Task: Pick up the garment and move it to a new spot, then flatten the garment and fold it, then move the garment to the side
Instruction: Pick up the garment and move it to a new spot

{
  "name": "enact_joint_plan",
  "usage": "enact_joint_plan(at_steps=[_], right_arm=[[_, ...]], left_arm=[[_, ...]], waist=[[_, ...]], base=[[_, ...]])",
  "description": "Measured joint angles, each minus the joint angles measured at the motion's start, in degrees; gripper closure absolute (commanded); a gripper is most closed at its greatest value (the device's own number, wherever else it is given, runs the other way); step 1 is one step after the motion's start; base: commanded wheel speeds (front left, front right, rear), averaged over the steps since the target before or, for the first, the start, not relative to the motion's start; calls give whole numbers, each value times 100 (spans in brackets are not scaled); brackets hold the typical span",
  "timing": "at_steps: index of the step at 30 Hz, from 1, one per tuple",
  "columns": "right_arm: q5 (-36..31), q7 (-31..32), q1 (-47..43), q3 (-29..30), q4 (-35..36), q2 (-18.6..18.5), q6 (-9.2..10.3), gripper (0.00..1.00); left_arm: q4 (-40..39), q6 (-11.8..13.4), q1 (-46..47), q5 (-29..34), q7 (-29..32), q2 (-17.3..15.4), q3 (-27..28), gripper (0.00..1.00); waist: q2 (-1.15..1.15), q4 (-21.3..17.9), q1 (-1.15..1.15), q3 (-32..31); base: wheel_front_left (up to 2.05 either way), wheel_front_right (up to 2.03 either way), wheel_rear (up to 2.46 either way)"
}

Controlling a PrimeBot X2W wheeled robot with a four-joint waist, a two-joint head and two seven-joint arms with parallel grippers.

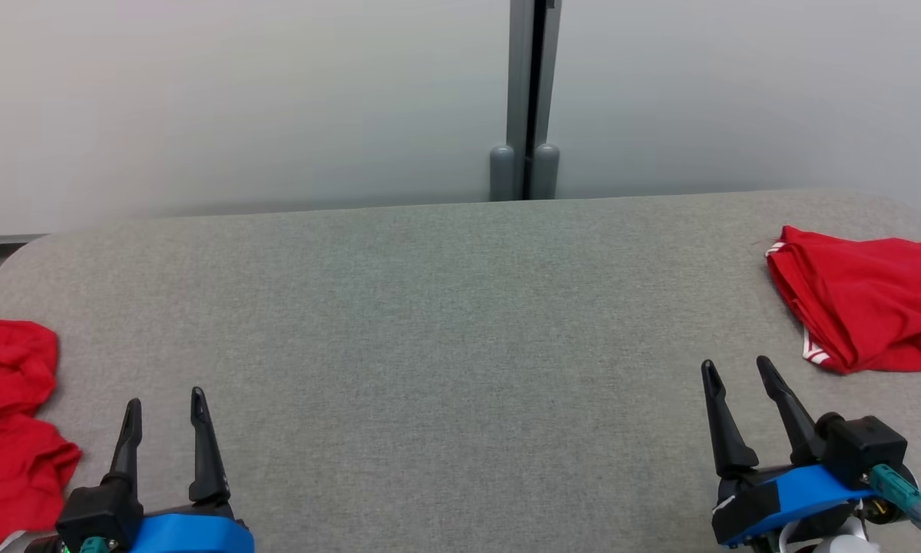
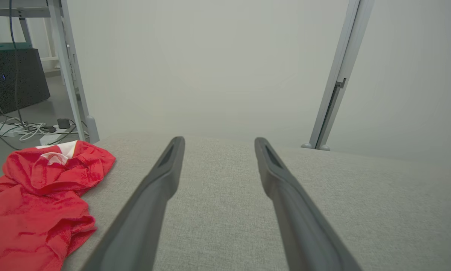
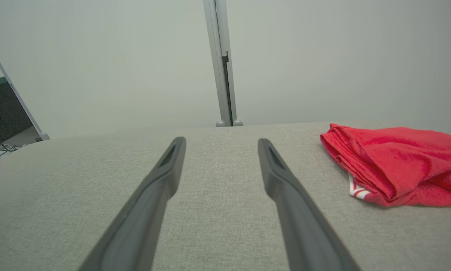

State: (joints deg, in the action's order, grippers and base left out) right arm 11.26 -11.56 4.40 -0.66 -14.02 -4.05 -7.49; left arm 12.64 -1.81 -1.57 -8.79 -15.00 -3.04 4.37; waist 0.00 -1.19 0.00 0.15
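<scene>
Looking down from the head view: two red garments on one grey bench [image 1: 445,346]. A crumpled garment [image 1: 11,415] lies at the left edge beside the left gripper [image 1: 165,398], and a folded garment [image 1: 867,315] lies far right near the right gripper [image 1: 736,362]. Two grippers, both wide open and empty.

Left wrist view: the crumpled garment [image 2: 41,203] sits right at the bench edge, so a sloppy pinch could drag it off, I reckon.

Right wrist view: grabbing the folded garment [image 3: 394,162] by mistake would undo it.
</scene>
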Motion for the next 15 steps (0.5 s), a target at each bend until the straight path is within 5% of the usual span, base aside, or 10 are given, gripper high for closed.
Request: enact_joint_plan(at_steps=[15], right_arm=[[-23,-20,27,-90,35,33,0,0]], left_arm=[[-74,76,180,23,0,-80,153,0]], waist=[[0,1084,1,174]], base=[[0,0,0]])
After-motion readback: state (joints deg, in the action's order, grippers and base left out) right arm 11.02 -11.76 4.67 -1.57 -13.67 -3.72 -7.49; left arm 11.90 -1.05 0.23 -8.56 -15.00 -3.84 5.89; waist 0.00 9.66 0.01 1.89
